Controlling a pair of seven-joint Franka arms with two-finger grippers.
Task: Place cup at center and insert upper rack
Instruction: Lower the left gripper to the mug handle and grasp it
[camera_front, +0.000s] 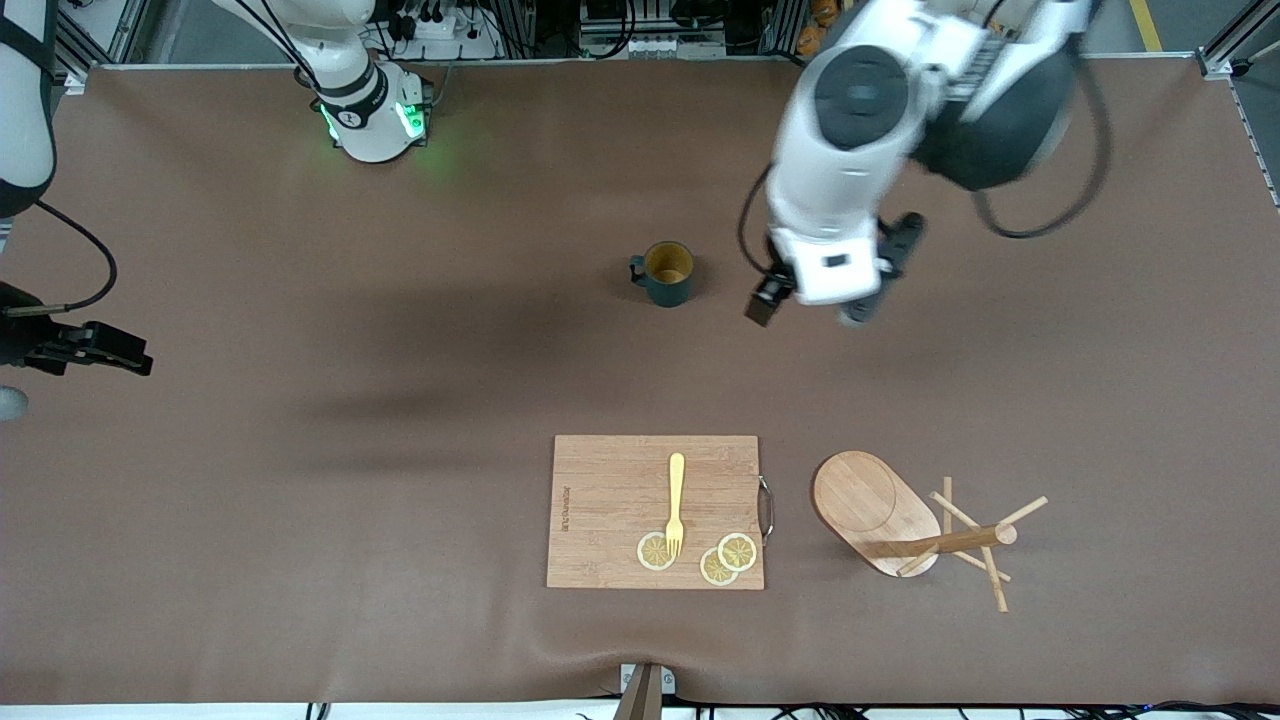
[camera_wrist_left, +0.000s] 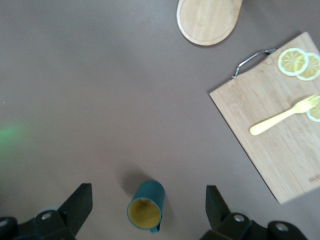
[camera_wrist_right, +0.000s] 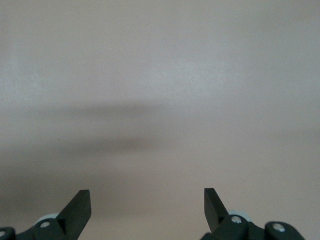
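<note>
Nearest the front camera: cutting board (camera_front: 655, 512) flat on the bench (camera_front: 300, 560), carrying a yellow fork (camera_front: 676, 503) and three lemon slices (camera_front: 737, 551). Just beside it, toward the left arm's end of the bench: upper rack (camera_front: 905, 522) standing upright, oval base flat, post rising from it, peg sticks splayed out away from the board. Untouched so far.

Farther from the front camera, near the middle of the bench: cup (camera_front: 667, 273) upright, ochre inside showing, handle turned toward the right arm's end. Well apart from board and rack.

Above bare bench beside the cup, on the rack's side of it: left tool (camera_front: 812, 306), up in the air, fingers spread wide and holding nothing. From the left wrist view, cup (camera_wrist_left: 146, 206) framed low between the two fingers (camera_wrist_left: 77, 204), not yet touched.

At the right arm's end of the bench: right tool (camera_front: 125, 358), likewise spread and empty, waiting over bare surface.

Step in hand, by the look of it: approach to the cup, opening part of the task. Next move likely calls for bringing the left tool across over the cup and down, fingers straddling the rim or wall, clear of the handle, then closing. Rack already stands upright.
</note>
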